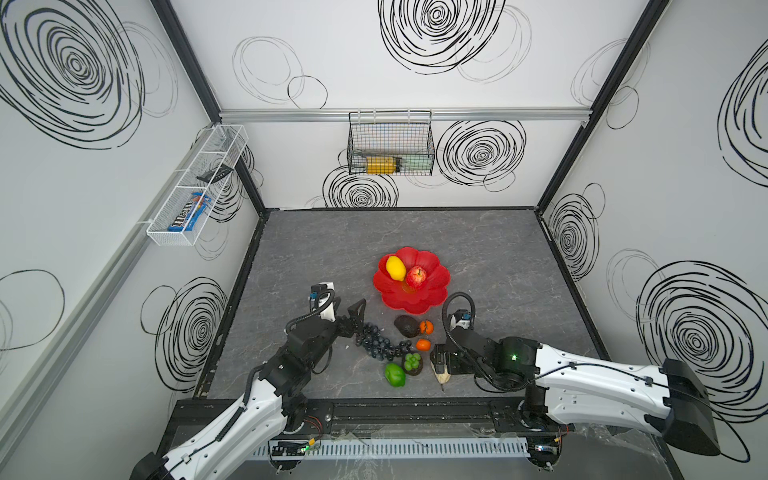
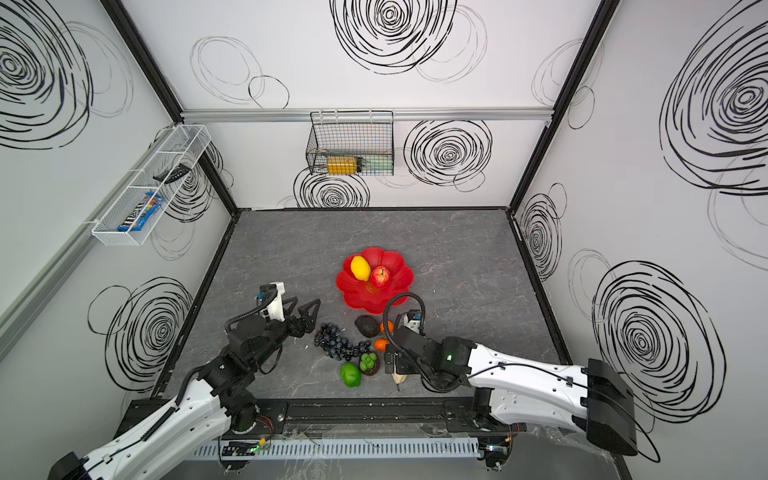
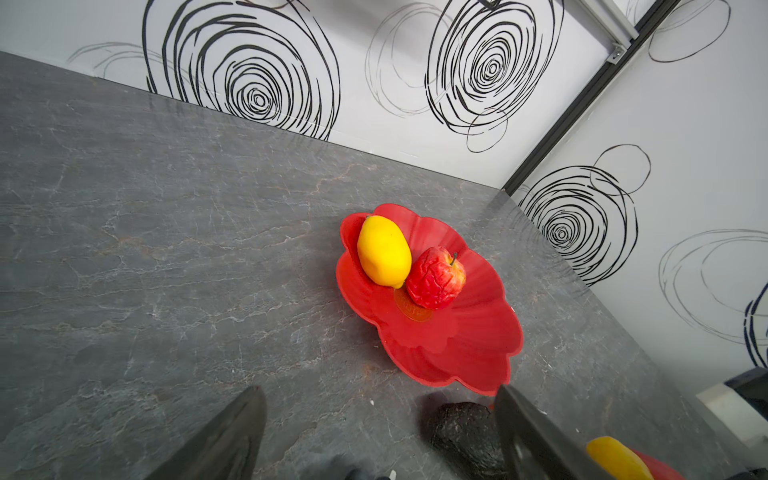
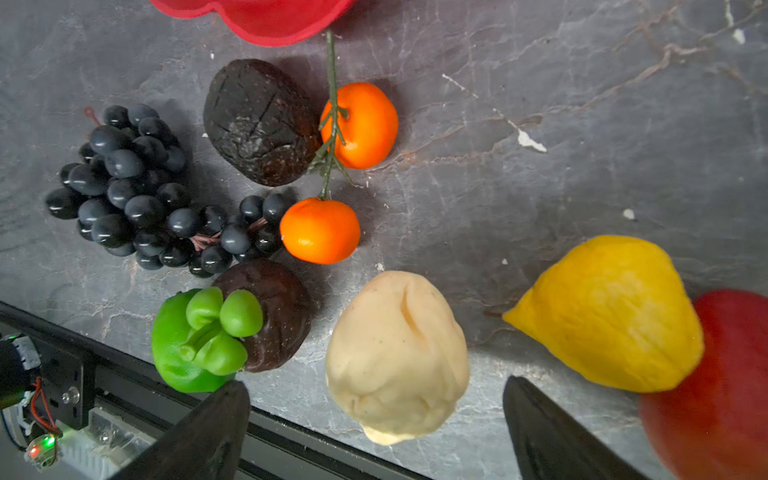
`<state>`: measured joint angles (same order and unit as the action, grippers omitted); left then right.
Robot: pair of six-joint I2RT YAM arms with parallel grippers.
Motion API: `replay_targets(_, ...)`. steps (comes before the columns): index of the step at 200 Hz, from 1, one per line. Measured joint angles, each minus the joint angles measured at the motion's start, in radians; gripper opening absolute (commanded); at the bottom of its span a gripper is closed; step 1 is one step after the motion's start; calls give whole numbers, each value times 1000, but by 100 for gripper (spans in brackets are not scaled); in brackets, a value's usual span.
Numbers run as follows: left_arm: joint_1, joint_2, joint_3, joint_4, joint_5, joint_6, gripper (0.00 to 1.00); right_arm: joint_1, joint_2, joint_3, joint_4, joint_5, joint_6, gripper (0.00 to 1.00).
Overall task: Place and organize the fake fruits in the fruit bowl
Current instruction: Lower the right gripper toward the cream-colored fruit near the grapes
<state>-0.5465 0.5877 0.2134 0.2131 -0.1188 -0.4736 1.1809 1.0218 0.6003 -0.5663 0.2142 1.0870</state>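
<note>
The red fruit bowl [image 1: 432, 301] [image 3: 465, 357] holds a yellow lemon [image 1: 395, 268] and a red apple [image 1: 416, 277]. In front of it on the table lie dark grapes [image 1: 376, 343] [image 4: 137, 187], a black avocado [image 1: 407, 326] [image 4: 262, 120], two oranges [image 4: 359, 124] [image 4: 320, 230], a green fruit [image 1: 395, 375] and a dark green-capped fruit [image 4: 274, 316]. My left gripper [image 1: 348, 311] [image 3: 378, 440] is open and empty, left of the avocado. My right gripper [image 4: 376, 415] is open, its fingers either side of a cream fruit [image 4: 397, 357] [image 1: 442, 376]. Yellow [image 4: 611, 316] and red [image 4: 715, 382] fruits lie beside it.
On the back wall hangs a black wire basket [image 1: 390, 145] with a yellow-labelled bottle. A white wire basket [image 1: 195, 187] on the left wall holds a blue candy packet [image 1: 189, 214]. A black rail [image 1: 374, 409] runs along the table's front edge, close to the cream fruit.
</note>
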Motion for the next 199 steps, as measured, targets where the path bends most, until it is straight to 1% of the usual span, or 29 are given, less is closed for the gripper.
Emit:
replay_targets(78, 4, -21, 0, -1, 5, 4, 93, 0, 103, 10, 14, -7, 32, 92)
replay_targets(146, 4, -33, 0, -2, 3, 3, 94, -24, 127, 9, 73, -35, 31, 84)
replay_targets(199, 4, -33, 0, -2, 2, 3, 95, -50, 173, 8, 85, -60, 27, 82)
